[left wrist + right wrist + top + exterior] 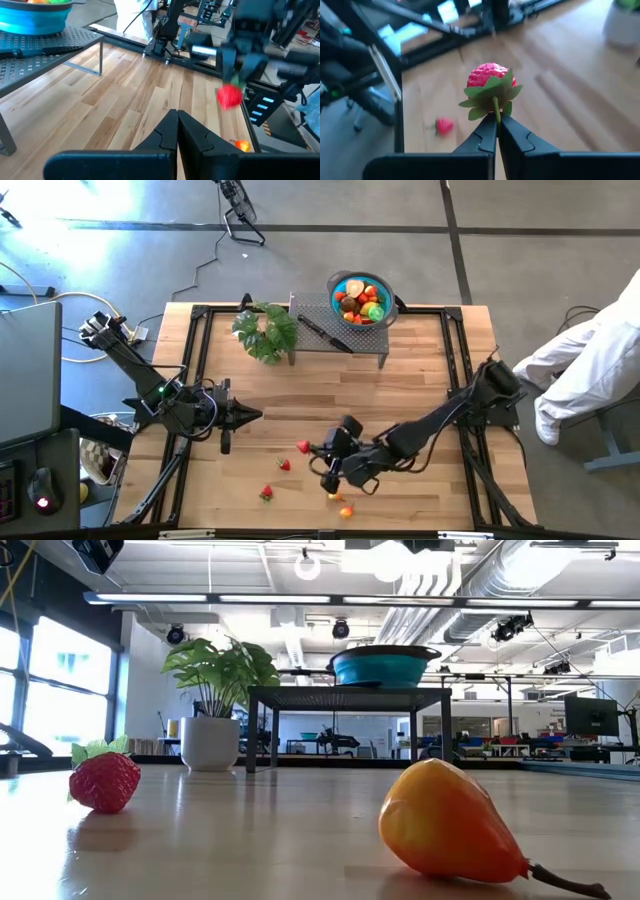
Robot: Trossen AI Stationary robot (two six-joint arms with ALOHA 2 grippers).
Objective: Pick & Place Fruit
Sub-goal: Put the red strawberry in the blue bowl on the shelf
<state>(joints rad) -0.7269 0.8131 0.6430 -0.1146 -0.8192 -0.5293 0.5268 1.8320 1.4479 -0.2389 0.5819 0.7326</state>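
Holding a strawberry point(490, 80) by its green stem: right gripper point(497, 122), fingers pinched tight, lower centre of the high view. Raised off the wood, it seems. Left gripper point(250, 416) at centre-left, fingers closed on nothing. Two more strawberries point(285, 465) and two orange-yellow pears point(445, 822) lying on the table point(420, 370). Blue bowl point(360, 300) of fruit sitting on the rack point(330, 335), top centre.

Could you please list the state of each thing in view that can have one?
Right gripper: jaws shut on a strawberry's stem, held above the table.
Held strawberry: lifted, leaves toward the jaws.
Left gripper: jaws shut, empty, waiting at the table's left.
Blue bowl: on the metal rack, holding fruit.
Pears: lying on their sides.
Plant: upright.
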